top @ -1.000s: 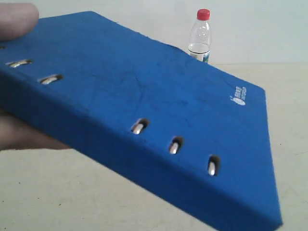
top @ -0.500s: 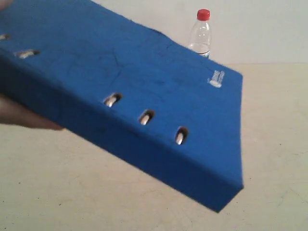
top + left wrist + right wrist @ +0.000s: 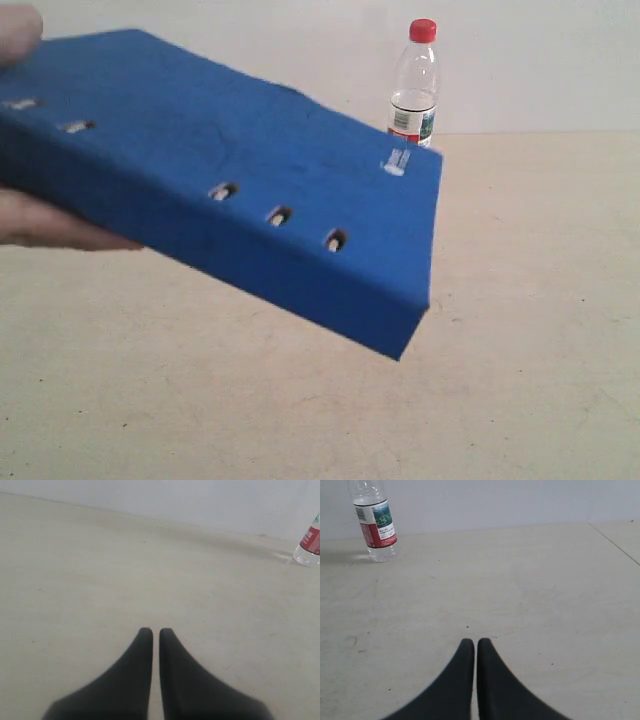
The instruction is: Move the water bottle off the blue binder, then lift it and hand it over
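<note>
Royal-blue board fills the left of the exterior view: a flat rectangular blue ring binder (image 3: 230, 150) hangs tilted in the air, held at its left end by a bare human hand (image 3: 45, 225). Its spine with the small rivet holes (image 3: 278, 215) faces the camera, and its low corner looks clear of the pale beige table (image 3: 540, 300). Behind its far right corner, by the tiny white logo (image 3: 395, 163), the small clear plastic water bottle (image 3: 413, 95) with the red screw cap (image 3: 423, 30) stands upright on the table, not on the binder, so its long axis is vertical. Neither arm shows in that view. The left gripper (image 3: 151, 630) hovers low over bare table, its two black fingers drawn to a thin slit and holding nothing; only the bottle's base and label edge (image 3: 310, 545) peep in at the border of its view, well apart and off its line. The right gripper (image 3: 471, 641) is likewise pinched to a slit and empty, pointing along the tabletop. The bottle (image 3: 375, 527) stands ahead of it, off to one side, and shows more fully. By that I judge the right arm the nearer; it would need to swing toward the bottle and spread its fingers before grasping the upright body from the side.
</note>
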`<state>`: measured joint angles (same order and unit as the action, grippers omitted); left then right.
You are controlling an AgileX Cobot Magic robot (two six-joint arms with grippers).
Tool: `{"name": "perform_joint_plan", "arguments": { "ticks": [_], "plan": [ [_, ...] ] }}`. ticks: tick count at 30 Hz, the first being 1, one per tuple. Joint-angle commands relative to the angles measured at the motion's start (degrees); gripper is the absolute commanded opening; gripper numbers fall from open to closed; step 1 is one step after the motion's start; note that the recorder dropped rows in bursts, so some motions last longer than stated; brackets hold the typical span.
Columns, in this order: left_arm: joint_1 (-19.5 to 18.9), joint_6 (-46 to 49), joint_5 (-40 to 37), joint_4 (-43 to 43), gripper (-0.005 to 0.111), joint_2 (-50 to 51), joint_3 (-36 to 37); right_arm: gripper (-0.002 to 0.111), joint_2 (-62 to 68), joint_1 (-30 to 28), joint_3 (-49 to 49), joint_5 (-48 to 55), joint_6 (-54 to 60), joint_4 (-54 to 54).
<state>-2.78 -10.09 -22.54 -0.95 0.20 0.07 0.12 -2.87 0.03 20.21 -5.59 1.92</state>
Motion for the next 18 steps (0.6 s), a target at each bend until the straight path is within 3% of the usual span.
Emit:
{"name": "perform_joint_plan", "arguments": {
  "ticks": [1,18],
  "plan": [
    [1.94,-0.24,-0.3,0.44,0.005,-0.2,-0.07,0.0,-0.12,0.06,-0.03,-0.65,-0.11,0.01],
    [1.95,0.61,0.16,0.11,0.005,-0.2,-0.07,0.0,-0.12,0.06,-0.03,-0.65,-0.11,0.01]
  ]
}}
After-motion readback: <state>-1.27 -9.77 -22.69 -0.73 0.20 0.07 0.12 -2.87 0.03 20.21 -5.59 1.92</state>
